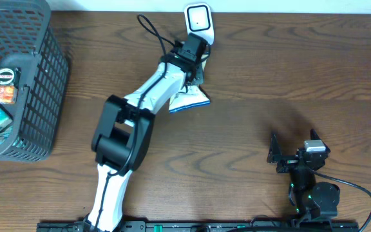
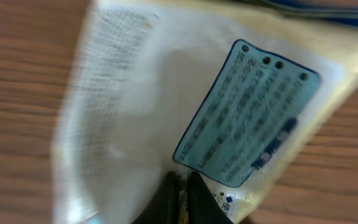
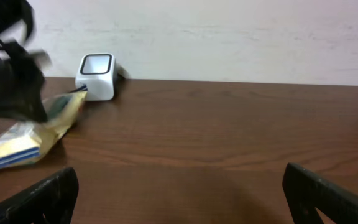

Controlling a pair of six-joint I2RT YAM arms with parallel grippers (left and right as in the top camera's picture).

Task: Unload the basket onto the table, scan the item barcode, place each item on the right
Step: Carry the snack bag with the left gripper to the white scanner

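Right gripper (image 1: 274, 153) sits nearest the base at the right of the table (image 1: 269, 77). Jaws spread wide, nothing between them; its wrist view shows only bare wood between the fingers (image 3: 48, 199).

Left arm reaches diagonally toward the far edge. Left gripper (image 1: 195, 72) is pinched closed on the edge of a snack packet (image 1: 189, 100). In the left wrist view the fingers (image 2: 178, 198) meet tight on the cream wrapper, just below a light-blue printed label (image 2: 247, 118); the print is too blurred to read.

The packet lies mid-table, cream with a blue edge, sloping up from the wood to the gripper. It is just in front of the scanner (image 1: 198, 19), a white block with a dark window at the far edge.

Far left: grey mesh basket (image 1: 37, 84) with more packaged items inside.
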